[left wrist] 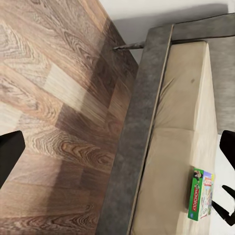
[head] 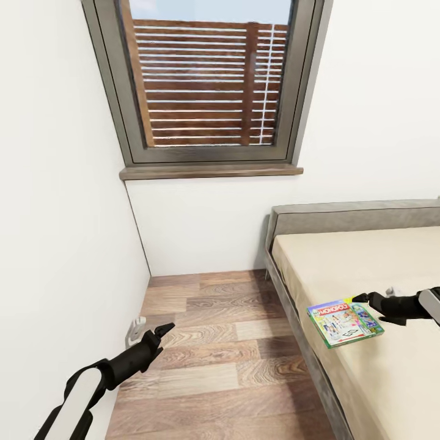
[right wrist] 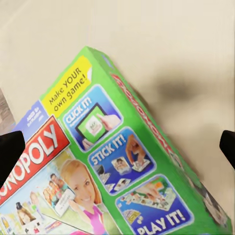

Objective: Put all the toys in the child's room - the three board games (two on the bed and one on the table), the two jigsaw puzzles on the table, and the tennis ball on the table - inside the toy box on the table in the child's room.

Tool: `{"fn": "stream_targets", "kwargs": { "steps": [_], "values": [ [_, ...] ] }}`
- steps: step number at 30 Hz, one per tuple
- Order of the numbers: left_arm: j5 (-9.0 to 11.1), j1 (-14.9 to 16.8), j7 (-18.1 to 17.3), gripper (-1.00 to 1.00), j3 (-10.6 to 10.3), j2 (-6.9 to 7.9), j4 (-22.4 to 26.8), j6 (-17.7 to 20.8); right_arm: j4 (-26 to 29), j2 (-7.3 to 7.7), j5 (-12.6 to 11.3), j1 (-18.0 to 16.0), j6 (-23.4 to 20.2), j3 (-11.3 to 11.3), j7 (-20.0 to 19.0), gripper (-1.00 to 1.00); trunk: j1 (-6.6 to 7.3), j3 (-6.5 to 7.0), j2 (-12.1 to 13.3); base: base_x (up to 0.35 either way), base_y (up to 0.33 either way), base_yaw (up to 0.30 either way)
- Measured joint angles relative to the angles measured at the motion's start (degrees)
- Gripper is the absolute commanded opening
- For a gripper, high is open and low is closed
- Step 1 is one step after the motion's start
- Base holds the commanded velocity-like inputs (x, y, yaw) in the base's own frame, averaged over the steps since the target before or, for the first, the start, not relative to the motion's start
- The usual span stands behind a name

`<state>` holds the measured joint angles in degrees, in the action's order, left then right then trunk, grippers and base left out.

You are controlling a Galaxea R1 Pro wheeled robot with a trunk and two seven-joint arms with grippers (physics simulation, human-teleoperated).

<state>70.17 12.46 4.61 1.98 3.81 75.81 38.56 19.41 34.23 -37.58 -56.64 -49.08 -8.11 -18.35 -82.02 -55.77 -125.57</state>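
One board game [head: 345,322], a green-edged Monopoly box with a white printed face, lies on the beige mattress at the side nearest the floor. My right gripper [head: 371,308] hovers over the box's far end with its fingers spread wide. In the right wrist view the box [right wrist: 122,171] sits under the open right gripper [right wrist: 117,149], and nothing is pinched. My left gripper [head: 164,335] hangs open over the wood floor, empty. The left wrist view shows the same box [left wrist: 201,194] on the mattress from farther off.
The bed [head: 293,287] has a grey upholstered frame and headboard and fills the right side. A white wall [head: 61,214] runs close on the left, with a window [head: 208,79] above a sill ahead. Wood-plank floor [head: 220,342] lies between wall and bed.
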Motion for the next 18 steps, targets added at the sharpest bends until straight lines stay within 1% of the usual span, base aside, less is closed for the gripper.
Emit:
{"fn": "stream_targets", "kwargs": {
  "steps": [2,3,5,6,7,8,9,10,12,18],
  "values": [
    [-0.1,0.2,0.0,1.0,0.0,-0.21,-1.2,-0.1,0.2,1.12,0.2,0.0,4.2,0.1,-0.1,1.0,0.0,0.0,0.0,0.0,0.0,0.0],
    [-0.1,0.2,0.0,1.0,0.0,-0.22,-1.3,-0.1,0.2,1.14,0.1,0.0,4.3,0.0,-0.1,1.0,0.0,0.0,0.0,0.0,0.0,0.0],
    [-0.1,0.5,0.0,1.0,0.1,-0.46,-3.1,-0.3,0.3,2.33,0.2,0.0,9.0,0.1,-0.2,1.0,0.0,0.0,0.0,0.0,0.0,0.0],
    [-0.1,0.6,0.0,1.0,0.1,-0.46,-3.2,-0.3,0.3,2.34,0.2,0.0,9.1,0.1,-0.2,1.0,0.0,0.0,0.0,0.0,0.0,0.0],
    [-0.1,0.8,0.0,1.0,0.1,-0.55,-4.2,-0.4,0.3,2.86,0.2,0.0,11.1,0.1,-0.2,1.0,0.0,0.0,0.0,0.0,0.0,0.0],
    [-0.1,0.9,0.0,1.0,0.1,-0.55,-4.3,-0.4,0.3,2.87,0.2,0.1,11.2,0.1,-0.2,1.0,0.0,0.0,0.0,0.0,0.0,0.0],
    [-0.2,1.2,0.0,1.0,0.1,-0.62,-5.3,-0.6,0.4,3.34,0.2,0.1,12.8,0.1,-0.3,1.0,0.0,0.0,0.0,0.0,0.0,0.0],
    [-0.1,1.0,-0.3,1.0,-0.2,-0.45,-5.0,-0.6,0.7,3.56,0.1,-0.3,13.1,0.5,-0.6,1.0,0.0,0.0,0.0,0.0,0.0,0.0],
    [0.1,0.6,-0.9,1.0,0.0,-0.23,-4.4,-0.4,1.0,3.38,0.1,-0.9,13.0,1.2,-1.1,1.0,0.0,0.0,0.0,0.0,0.0,0.0],
    [0.2,0.6,-1.2,1.0,0.0,-0.23,-2.6,-0.4,1.0,3.38,0.1,-0.9,13.0,1.2,-1.1,1.0,0.0,0.0,0.0,0.0,0.0,0.0]
  ]
}}
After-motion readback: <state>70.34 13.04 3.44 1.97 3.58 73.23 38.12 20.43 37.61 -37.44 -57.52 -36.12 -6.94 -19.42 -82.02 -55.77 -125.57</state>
